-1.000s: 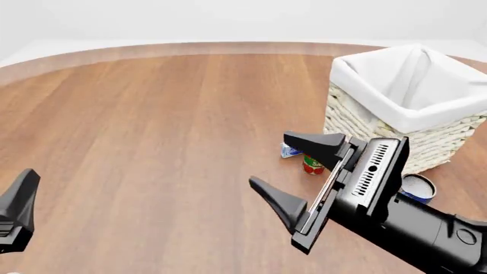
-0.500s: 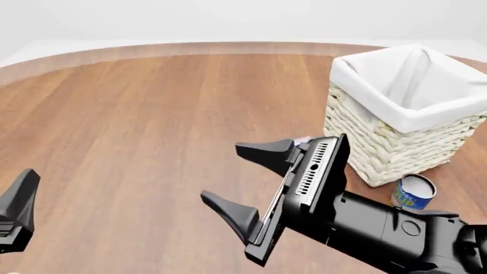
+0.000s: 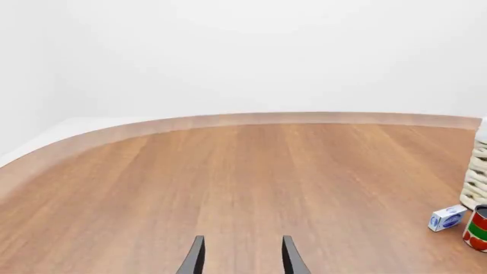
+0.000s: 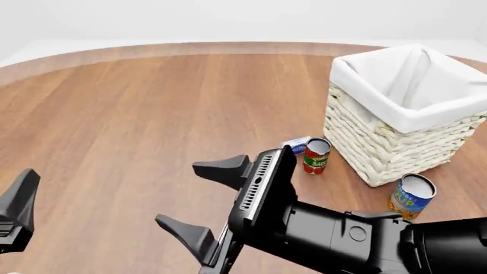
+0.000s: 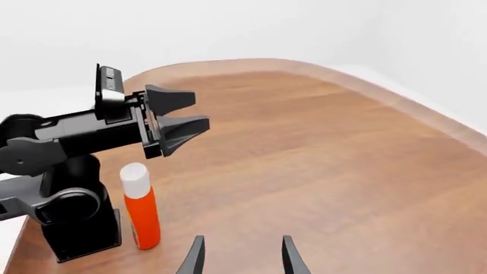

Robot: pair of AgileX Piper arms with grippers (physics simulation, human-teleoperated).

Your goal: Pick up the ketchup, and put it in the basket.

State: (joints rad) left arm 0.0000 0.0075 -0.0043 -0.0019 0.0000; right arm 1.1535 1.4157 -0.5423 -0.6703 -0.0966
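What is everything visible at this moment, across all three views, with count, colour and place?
ketchup: one, red bottle with white cap, upright on the table beside the left arm's base; seen only in the right wrist view.
basket: one, cream wicker with white liner, far right of the table.
tomato can: one, red and green, upright just left of the basket.
small box: one, white and blue, lying by the tomato can.
blue-and-yellow can: one, pale top, near side of the basket.
table: one, brown wood.
left claw: one, black, open, empty, at the near left.
right claw: one, black, open, empty, low over the table's middle.
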